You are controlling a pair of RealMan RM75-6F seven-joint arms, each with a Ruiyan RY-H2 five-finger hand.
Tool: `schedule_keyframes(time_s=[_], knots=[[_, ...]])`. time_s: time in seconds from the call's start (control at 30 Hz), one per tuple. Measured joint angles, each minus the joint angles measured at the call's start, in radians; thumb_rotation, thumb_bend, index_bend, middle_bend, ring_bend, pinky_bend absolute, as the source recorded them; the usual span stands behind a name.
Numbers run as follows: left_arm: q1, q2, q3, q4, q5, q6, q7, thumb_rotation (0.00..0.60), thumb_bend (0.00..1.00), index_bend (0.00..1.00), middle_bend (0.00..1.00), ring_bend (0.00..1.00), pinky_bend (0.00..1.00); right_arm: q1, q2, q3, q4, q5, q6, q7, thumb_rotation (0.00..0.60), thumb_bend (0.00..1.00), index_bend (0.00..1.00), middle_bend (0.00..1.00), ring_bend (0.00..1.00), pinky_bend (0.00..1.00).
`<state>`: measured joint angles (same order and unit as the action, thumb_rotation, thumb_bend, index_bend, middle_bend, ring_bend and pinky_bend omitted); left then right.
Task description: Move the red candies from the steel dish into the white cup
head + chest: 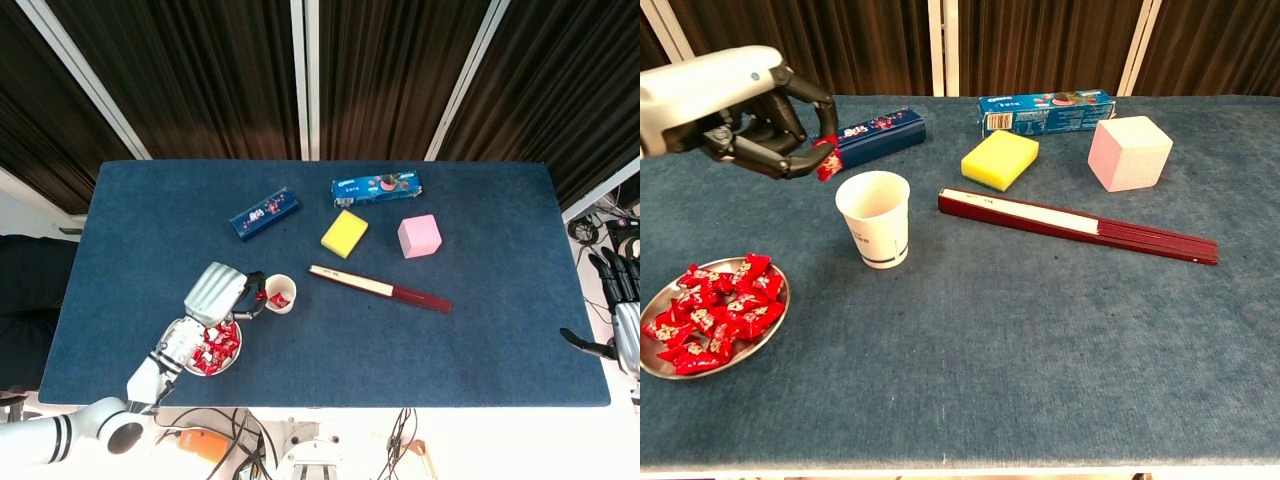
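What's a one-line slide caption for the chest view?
Left hand holds a red candy just above the white cup, steel dish of candies below.

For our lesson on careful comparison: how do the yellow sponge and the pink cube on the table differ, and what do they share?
The yellow sponge is a flat, low slab; the pink cube stands taller, with roughly equal sides. The sponge is bright yellow, the cube pale pink. The sponge lies nearer the white cup; the cube sits further to the right in the view. Both rest untouched on the blue table, near the cookie box.
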<state>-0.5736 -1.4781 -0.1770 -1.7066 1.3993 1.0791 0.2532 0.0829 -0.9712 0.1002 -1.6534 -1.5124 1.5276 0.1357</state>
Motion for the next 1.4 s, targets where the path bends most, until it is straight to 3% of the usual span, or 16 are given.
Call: schedule_keyframes(time_s=[0.23, 0.37, 0.5, 0.7, 0.87, 1.0, 1.17, 1.4], knots=[[-0.057, -0.068, -0.025, 0.056, -0.073, -0.048, 0.045, 0.495, 0.37, 0.54, 0.93, 0.88, 0.83, 0.0, -0.004, 0.0, 0.01, 0.003, -0.005, 0.011, 0.6, 0.12, 0.0, 0.01, 0.0, 0.0], [-0.068, -0.087, -0.028, 0.08, -0.103, -0.05, 0.078, 0.542, 0.29, 0.42, 0.93, 0.88, 0.83, 0.0, -0.005, 0.0, 0.014, 0.004, -0.006, 0.013, 0.6, 0.12, 0.0, 0.01, 0.0, 0.0], [-0.065, -0.091, -0.02, 0.077, -0.129, -0.026, 0.112, 0.561, 0.23, 0.35, 0.93, 0.88, 0.83, -0.001, -0.006, 0.001, 0.016, 0.005, -0.006, 0.015, 0.6, 0.12, 0.0, 0.01, 0.0, 0.0], [-0.032, -0.055, 0.003, 0.037, -0.101, 0.041, 0.108, 0.562, 0.2, 0.33, 0.93, 0.88, 0.83, -0.001, -0.005, 0.002, 0.014, -0.001, -0.001, 0.016, 0.6, 0.12, 0.0, 0.01, 0.0, 0.0], [0.038, 0.026, 0.049, -0.012, -0.037, 0.132, 0.065, 0.562, 0.24, 0.34, 0.93, 0.88, 0.83, -0.002, -0.001, 0.005, 0.008, -0.006, 0.007, 0.015, 0.6, 0.12, 0.0, 0.01, 0.0, 0.0], [0.11, 0.085, 0.122, -0.022, 0.019, 0.192, 0.035, 0.56, 0.25, 0.37, 0.92, 0.88, 0.83, 0.001, -0.002, 0.007, 0.002, -0.016, 0.012, 0.01, 0.6, 0.12, 0.0, 0.01, 0.0, 0.0], [0.149, 0.093, 0.183, 0.028, 0.034, 0.191, 0.022, 0.6, 0.23, 0.39, 0.92, 0.88, 0.83, 0.005, -0.003, 0.004, -0.006, -0.029, 0.011, 0.002, 0.6, 0.12, 0.0, 0.01, 0.0, 0.0], [0.165, 0.054, 0.201, 0.117, -0.016, 0.131, 0.033, 0.6, 0.22, 0.4, 0.93, 0.88, 0.83, -0.002, 0.0, 0.001, -0.011, -0.031, 0.02, 0.001, 0.6, 0.12, 0.0, 0.01, 0.0, 0.0]])
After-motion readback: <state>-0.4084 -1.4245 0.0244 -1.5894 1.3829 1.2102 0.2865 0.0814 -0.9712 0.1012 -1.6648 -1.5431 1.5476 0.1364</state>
